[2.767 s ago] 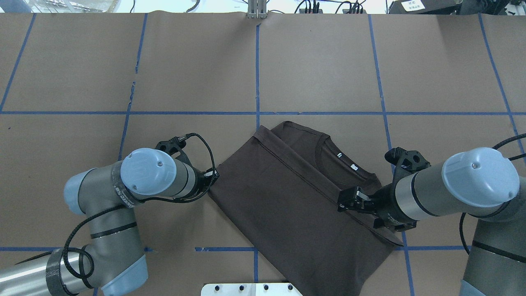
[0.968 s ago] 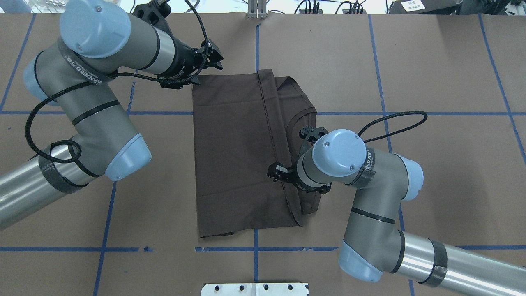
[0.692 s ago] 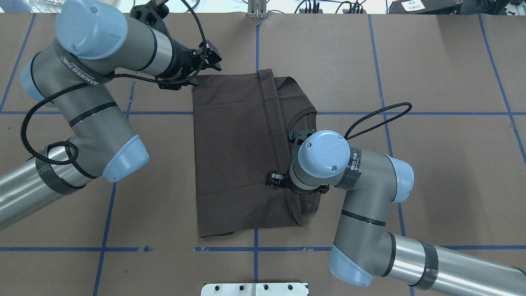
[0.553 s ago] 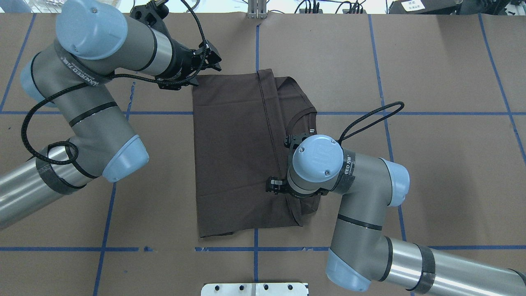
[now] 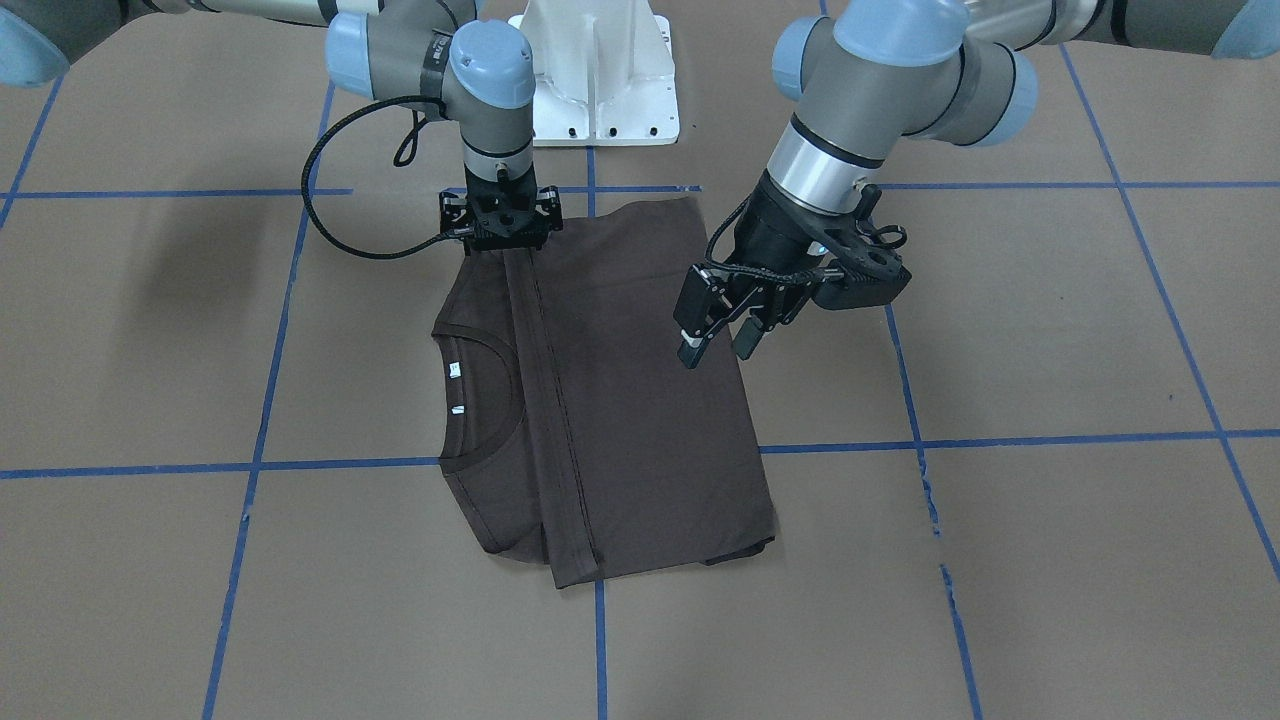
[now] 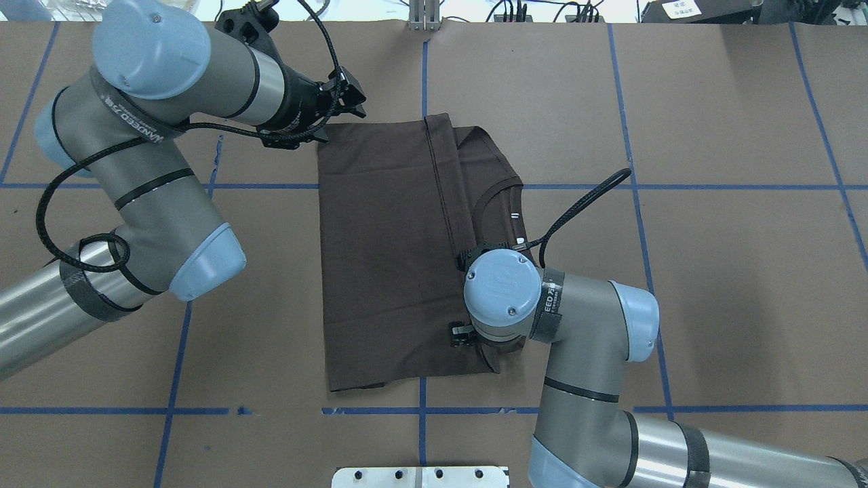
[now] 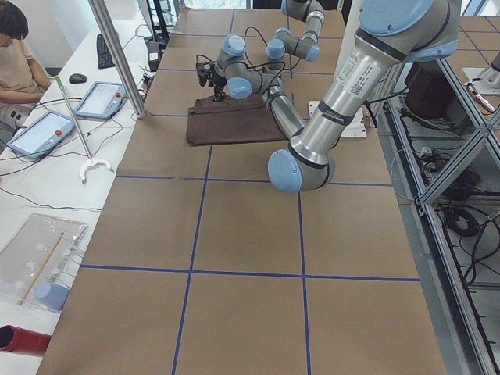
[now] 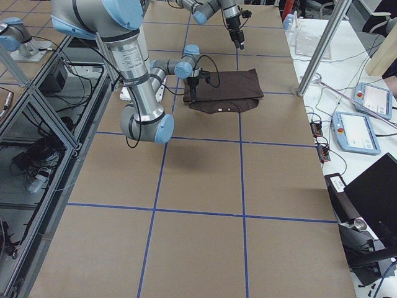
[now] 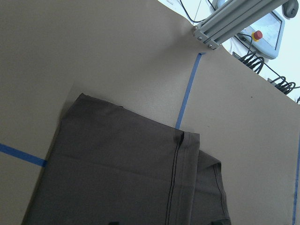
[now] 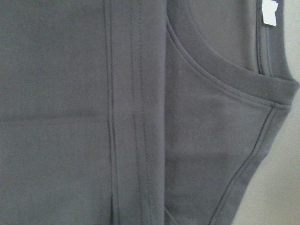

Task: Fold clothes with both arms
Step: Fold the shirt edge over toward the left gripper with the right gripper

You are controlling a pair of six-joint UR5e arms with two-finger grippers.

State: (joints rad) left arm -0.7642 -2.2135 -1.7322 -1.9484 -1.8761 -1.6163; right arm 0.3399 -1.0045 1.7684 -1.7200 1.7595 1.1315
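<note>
The T-shirt (image 6: 386, 257) lies folded flat on the brown paper table (image 6: 712, 102), in front of me and across the middle blue tape line (image 6: 425, 74). One panel is laid over its front, and that panel's stitched hem band (image 5: 548, 400) runs from the near edge to the far edge. The round collar (image 5: 512, 396) and its two white labels (image 5: 454, 371) show on my right of that band. My left gripper (image 5: 716, 345) hangs in the air above the shirt's left side, towards its far-left corner, and is clear of the cloth. Its two fingers (image 5: 690, 348) stand well apart and there is nothing between them. From that wrist I look down on the far-left corner and the top of the hem band, with bare paper beyond. My right gripper (image 5: 497, 235) points straight down at the near end of the hem band, close to the shirt's near-right corner, low against the fabric. In the overhead view my own wrist joint covers it, and the right wrist camera shows only cloth, very close: the band's double stitching, the curve of the collar and one label. No finger shows there, but this gripper is spread wide and does not pinch the fabric.
</note>
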